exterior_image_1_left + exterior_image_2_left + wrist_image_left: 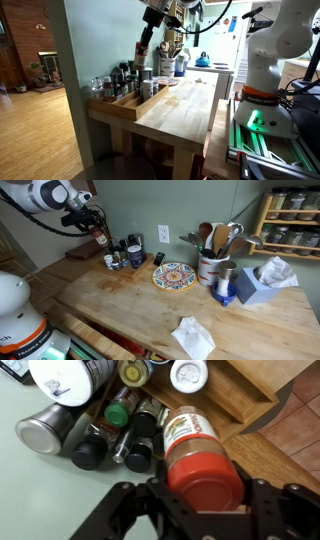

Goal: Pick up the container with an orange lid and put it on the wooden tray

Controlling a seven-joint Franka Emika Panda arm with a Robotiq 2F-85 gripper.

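My gripper (205, 500) is shut on the container with an orange lid (195, 445), a clear jar of brown spice with a label. The lid faces the wrist camera. In both exterior views the gripper (144, 40) (95, 225) holds the jar (141, 52) in the air above the far end of the wooden tray (122, 106). The tray is long, pale and low-sided, and lies along the table's wall-side edge. Its wall shows in the wrist view (238, 405), below the jar.
Several spice jars and tins (100, 430) (120, 82) with black, green and silver lids stand crowded in the tray (122, 254). A painted plate (173, 276), a utensil crock (210, 265), a tissue box (262, 283) and a crumpled napkin (192, 337) are on the table.
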